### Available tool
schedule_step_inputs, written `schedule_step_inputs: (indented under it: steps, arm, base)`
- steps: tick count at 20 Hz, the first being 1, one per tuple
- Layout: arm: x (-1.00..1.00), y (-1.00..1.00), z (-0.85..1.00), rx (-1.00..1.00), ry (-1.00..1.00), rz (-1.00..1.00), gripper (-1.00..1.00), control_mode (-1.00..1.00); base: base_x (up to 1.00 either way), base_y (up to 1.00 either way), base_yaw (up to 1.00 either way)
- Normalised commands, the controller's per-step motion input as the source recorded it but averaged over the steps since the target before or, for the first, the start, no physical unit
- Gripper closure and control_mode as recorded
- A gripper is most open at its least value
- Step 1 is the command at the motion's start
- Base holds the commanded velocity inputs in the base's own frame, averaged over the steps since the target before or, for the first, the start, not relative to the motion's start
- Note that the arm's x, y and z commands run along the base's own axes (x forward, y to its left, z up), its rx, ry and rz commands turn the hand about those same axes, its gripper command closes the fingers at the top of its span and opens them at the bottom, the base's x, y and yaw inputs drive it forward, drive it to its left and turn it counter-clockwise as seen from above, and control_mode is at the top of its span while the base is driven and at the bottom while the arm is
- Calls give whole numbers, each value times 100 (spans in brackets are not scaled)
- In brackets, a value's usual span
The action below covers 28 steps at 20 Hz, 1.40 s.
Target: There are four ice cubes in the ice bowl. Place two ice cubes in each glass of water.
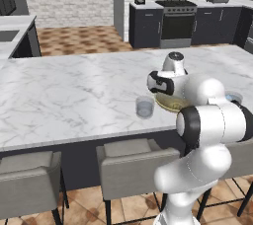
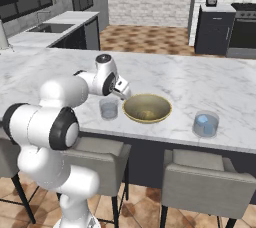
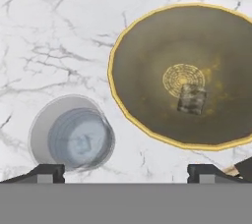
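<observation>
Marble counter (image 1: pixel 74 91): holds the bowl and both glasses, all near its front edge.
Bowl (image 2: pixel 147 108): tan-yellow rim, olive inside; it sits between the two glasses, just beside the left one.
Ice left in bowl: one cube (image 3: pixel 191 98) lies near the middle of the bowl floor in the hand view; no other cube can be made out there.
Left glass (image 2: pixel 108 108): stands just beside the bowl; the hand view looks down into it (image 3: pixel 74 137) and shows a faint pale shape that seems to be one cube, though the blur leaves the count uncertain.
Right glass (image 2: pixel 205 124): stands apart from the bowl on the far side; pale blue shows inside, probably ice, likely two cubes, but the count is too small to read.
Gripper (image 3: pixel 126 171): fingers spread wide with nothing between them, hovering above the counter between left glass and bowl.
Done so far: judging by the single cube in the bowl, three cubes are probably already in the glasses.
Left to do: pick the last cube from the bowl and drop it into the left glass.
</observation>
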Motion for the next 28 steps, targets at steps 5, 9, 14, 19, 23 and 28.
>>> schedule_step_inputs:
  steps: [5, 9, 14, 19, 23, 28]
  arm:
    - [-26, -50, 7, 10, 2, 0, -100, -100]
    - [-9, -35, 0, 7, 11, 1, -100, -100]
    - [0, -26, 0, 0, 19, 6, -100, -100]
    - [0, -19, 0, 0, 13, 12, -100, -100]
    - [0, -19, -4, 0, 6, 6, -100, -100]
    - [0, -15, -15, 0, 4, 4, -100, -100]
  base:
    - [0, 0, 0]
    - [0, 0, 0]
    - [0, 0, 0]
    - [0, 0, 0]
    - [0, 0, 0]
    - [0, 0, 0]
